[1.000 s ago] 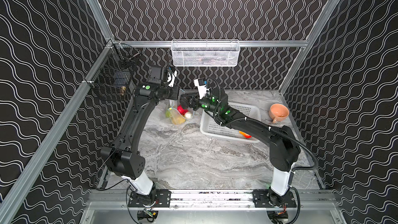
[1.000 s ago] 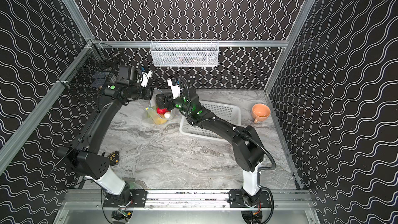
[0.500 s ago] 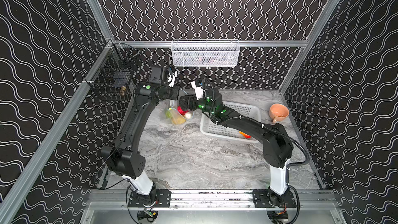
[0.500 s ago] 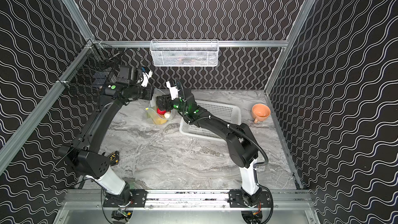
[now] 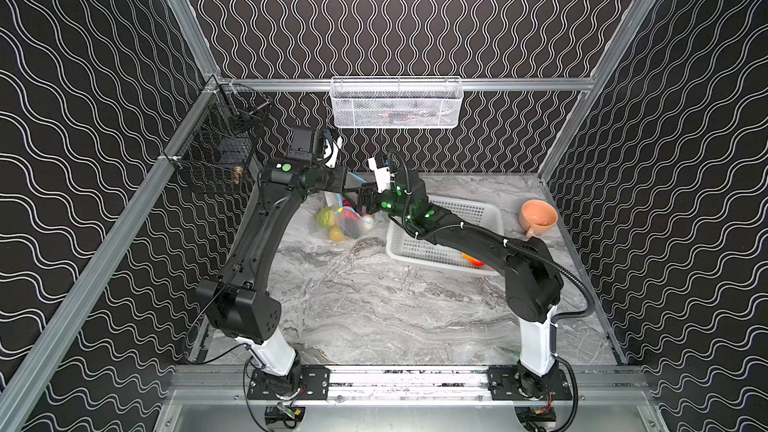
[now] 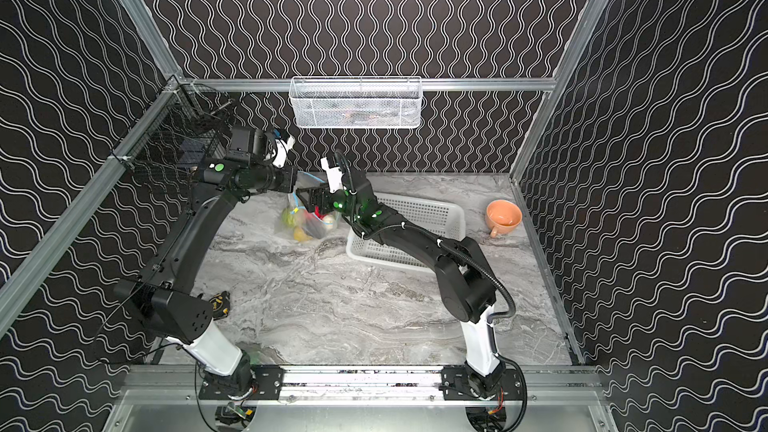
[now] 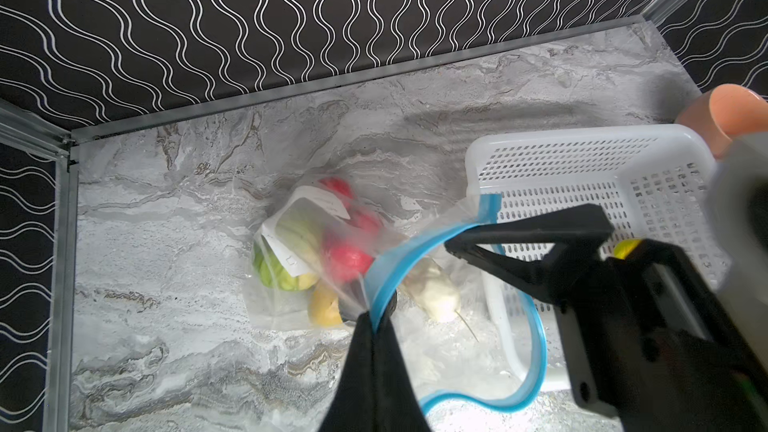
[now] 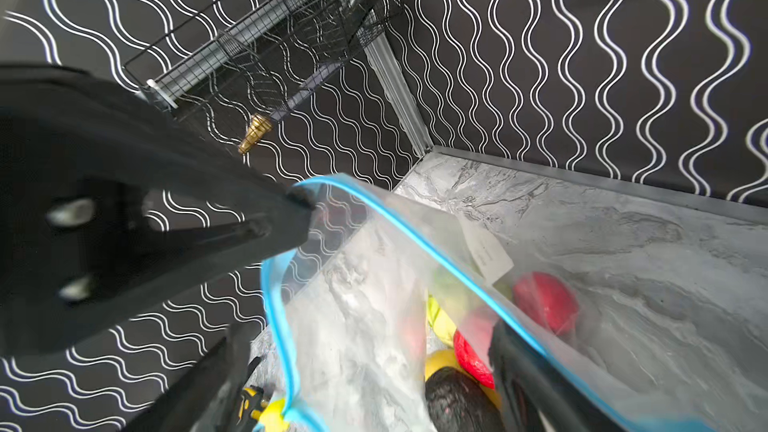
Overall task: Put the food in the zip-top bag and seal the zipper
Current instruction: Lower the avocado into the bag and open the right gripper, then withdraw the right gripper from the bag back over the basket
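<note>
Filling the bag — left gripper pinches its rim, right gripper gapes empty; I'd fetch the orange fruit next.

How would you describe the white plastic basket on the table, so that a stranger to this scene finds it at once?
Look at the grey marble table, toward its far right. The white plastic basket lies there, between the clear zip-top bag and the orange cup. Unlike the white wire-mesh basket hanging on the back wall, it rests on the table and has slotted plastic walls.
</note>
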